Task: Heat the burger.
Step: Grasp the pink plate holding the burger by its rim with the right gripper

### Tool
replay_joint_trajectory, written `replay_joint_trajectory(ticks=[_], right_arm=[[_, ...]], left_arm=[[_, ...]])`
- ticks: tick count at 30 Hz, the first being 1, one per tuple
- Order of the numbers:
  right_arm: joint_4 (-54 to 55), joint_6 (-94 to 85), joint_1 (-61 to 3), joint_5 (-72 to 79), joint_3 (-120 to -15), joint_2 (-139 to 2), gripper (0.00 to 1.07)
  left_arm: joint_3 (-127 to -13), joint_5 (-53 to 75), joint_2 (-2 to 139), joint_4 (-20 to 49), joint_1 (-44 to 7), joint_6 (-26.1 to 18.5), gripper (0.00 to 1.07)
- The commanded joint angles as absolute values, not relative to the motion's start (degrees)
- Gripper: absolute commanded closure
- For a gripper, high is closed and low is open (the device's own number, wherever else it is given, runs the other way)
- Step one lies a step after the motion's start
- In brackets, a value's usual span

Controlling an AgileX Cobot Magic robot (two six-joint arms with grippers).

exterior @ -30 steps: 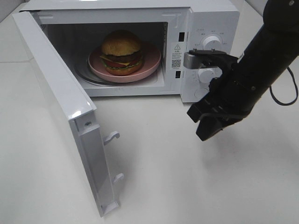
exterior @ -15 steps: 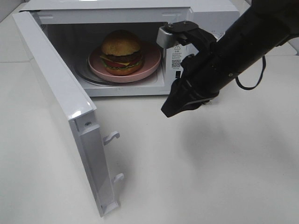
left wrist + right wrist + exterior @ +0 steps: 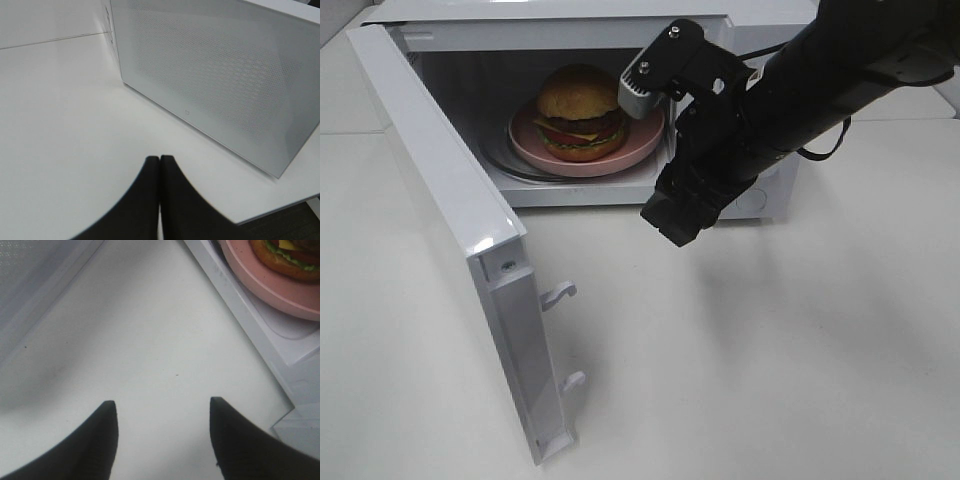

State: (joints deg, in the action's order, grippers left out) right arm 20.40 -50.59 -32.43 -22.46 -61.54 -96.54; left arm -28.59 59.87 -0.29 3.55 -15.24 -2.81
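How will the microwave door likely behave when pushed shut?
The door looks like a stiff panel hinged on one side, so it should swing rather than bend. Its latch hooks probably need a firm last push. The microwave may slide a little on the smooth table.

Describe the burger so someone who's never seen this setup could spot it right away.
Find the white microwave on the table, its door swung wide open. Inside sits a round pink plate, and the burger stands on it: a golden-brown domed bun over tomato, cheese and lettuce, the only food in there.
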Motion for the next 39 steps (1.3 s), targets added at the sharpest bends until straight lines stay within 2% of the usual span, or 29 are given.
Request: replay_joint_trajectory(ticks=[1,7,14,21,39], right_arm=[[14.7,-53.7,-33.7,-20.6,-62.0,-98.5,0.47],[9.8,-54.2,-34.8,-15.8,-62.5,-100.6,0.36],[5.7,-54.4,-35.2,-15.9,-67.3,-103.4,0.36],[-6.6,-54.1,-38.6,-15.6,-71.6,-106.6,0.37],[-13.7,-46.2,-40.3,-14.8,-78.6,-113.2,0.37]], left_arm=[[-28.4,59.4,-1.4,3.7,-15.1,-2.7,1.07],[-28.4,59.4,-1.4,3.7,-15.1,-2.7,1.07],[-28.4,59.4,-1.4,3.7,-15.1,-2.7,1.07],[-28.4,59.4,-1.4,3.7,-15.1,-2.7,1.07],[-28.4,59.4,-1.4,3.7,-15.1,-2.7,1.07]])
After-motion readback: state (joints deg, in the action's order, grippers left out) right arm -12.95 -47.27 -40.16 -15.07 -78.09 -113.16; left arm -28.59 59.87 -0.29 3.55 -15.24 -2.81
